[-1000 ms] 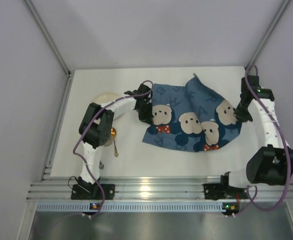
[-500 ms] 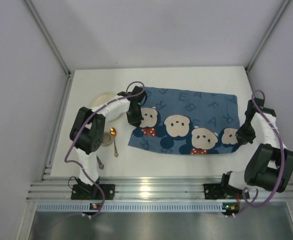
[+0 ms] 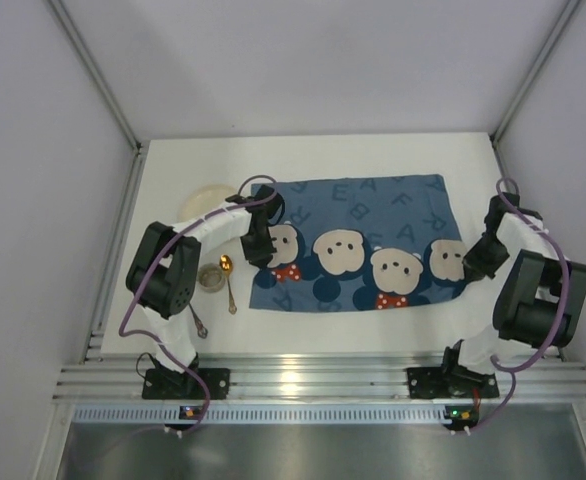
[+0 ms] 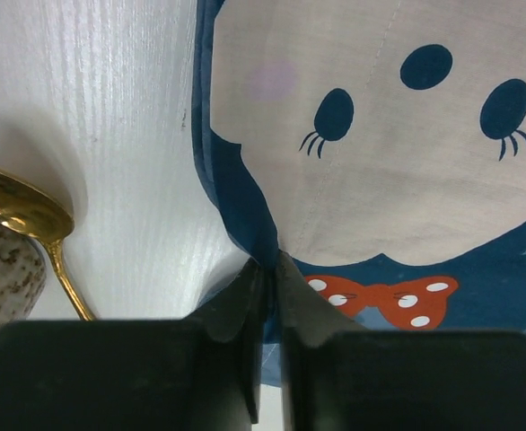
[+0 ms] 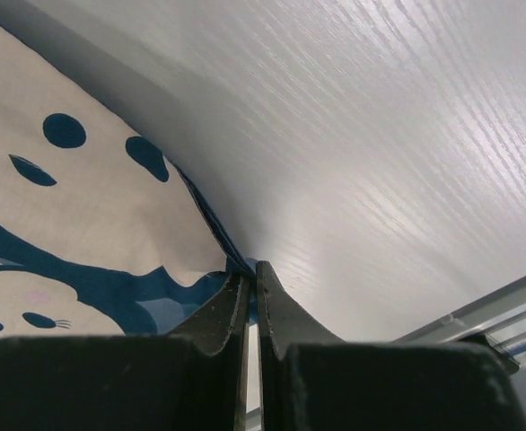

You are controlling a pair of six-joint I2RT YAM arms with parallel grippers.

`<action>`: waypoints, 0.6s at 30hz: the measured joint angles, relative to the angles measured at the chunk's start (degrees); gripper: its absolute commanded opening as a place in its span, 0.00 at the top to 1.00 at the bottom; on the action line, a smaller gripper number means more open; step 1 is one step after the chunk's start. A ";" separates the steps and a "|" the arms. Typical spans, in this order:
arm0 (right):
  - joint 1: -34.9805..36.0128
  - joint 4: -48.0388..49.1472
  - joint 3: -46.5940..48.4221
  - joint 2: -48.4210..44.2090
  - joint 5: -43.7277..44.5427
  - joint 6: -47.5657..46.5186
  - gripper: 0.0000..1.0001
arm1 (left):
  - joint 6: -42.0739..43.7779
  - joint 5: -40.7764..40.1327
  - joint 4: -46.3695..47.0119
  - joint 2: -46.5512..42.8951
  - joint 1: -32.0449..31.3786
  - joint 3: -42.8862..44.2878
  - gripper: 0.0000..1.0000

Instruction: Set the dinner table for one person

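Observation:
The blue cartoon-mouse-print cloth mat (image 3: 363,240) lies spread over the middle of the white dinner table (image 3: 323,325). My left gripper (image 3: 256,250) is shut on the mat's left edge; in the left wrist view the closed jaws (image 4: 270,266) pinch the blue hem beside a red bow (image 4: 384,294). My right gripper (image 3: 476,262) is shut on the mat's right edge; in the right wrist view (image 5: 250,269) the hem is pinched between the fingers, lifted slightly off the table (image 5: 380,162).
A gold spoon (image 3: 229,282) lies left of the mat, also seen in the left wrist view (image 4: 30,215). A small speckled cup (image 3: 211,277) stands beside it. A cream plate (image 3: 205,199) sits at the far left, partly under the left arm. A metal rail (image 3: 313,380) runs along the near edge.
The mat was bunched and lifted; both grippers have drawn it toward the near edge and spread it flat. Both arms moved nearer, still holding the edges.

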 measured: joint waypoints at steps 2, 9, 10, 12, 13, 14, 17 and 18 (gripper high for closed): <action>0.00 0.55 -0.02 0.00 -1.03 -0.04 0.99 | 0.13 -0.57 -0.07 0.00 0.00 0.00 0.51; 0.55 1.03 -1.27 -4.02 -3.72 0.09 0.74 | 0.26 -3.26 -3.06 -0.07 0.00 3.87 0.29; 0.85 0.70 -1.33 -5.29 -4.04 0.26 0.71 | 0.50 -3.93 -3.69 -0.13 0.00 5.05 0.29; 1.73 0.24 -1.33 -8.02 -4.66 0.59 0.66 | 1.57 -5.55 -5.09 -0.46 0.00 8.33 0.27; 2.19 -0.20 -1.33 -9.18 -4.90 0.81 0.66 | 2.05 -6.34 -5.86 -0.66 0.02 9.88 0.26; 2.73 -0.85 -1.33 -10.29 -5.18 0.98 0.65 | 2.80 -7.41 -6.69 -0.92 0.02 11.80 0.24; 3.72 -3.34 -1.31 -13.38 -5.79 1.27 0.53 | 4.50 -9.99 -8.04 -1.99 0.61 16.02 0.23; 3.87 -4.24 -1.31 -14.40 -5.79 1.16 0.44 | 4.92 -10.19 -8.20 -2.43 1.42 16.90 0.23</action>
